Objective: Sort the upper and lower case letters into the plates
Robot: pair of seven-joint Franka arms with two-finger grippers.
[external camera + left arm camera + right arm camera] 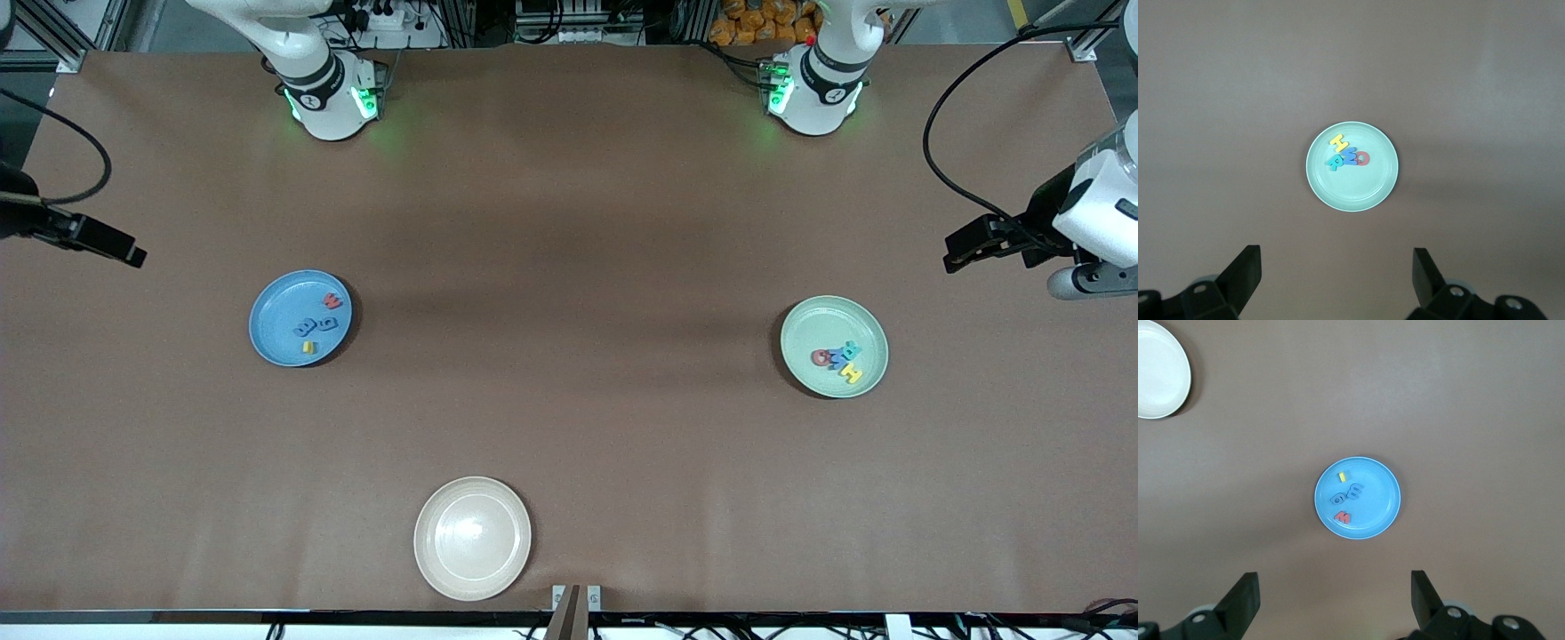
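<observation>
Left gripper point(1336, 280): black fingers spread wide, nothing held, arm raised high w/ wrist pointing down, by the table edge at the left arm's end; waiting. Right gripper point(1335, 600): same, fingers wide apart, empty, up by the edge at the right arm's end. Pale mint green round plate point(805, 324) sits on the brown table point(569, 267) twd the left arm's end; four small flat letters in it, touching in a clump: red-pink point(820, 357), blue point(837, 359), teal point(851, 350), yellow point(852, 374). Plain blue round plate point(276, 316) twd the right arm's end w/ red point(332, 301), two blue point(328, 322) point(305, 330) & yellow point(308, 347) letters. Cream-white round plate point(436, 533) near the table's front edge, nearest the front camera.
</observation>
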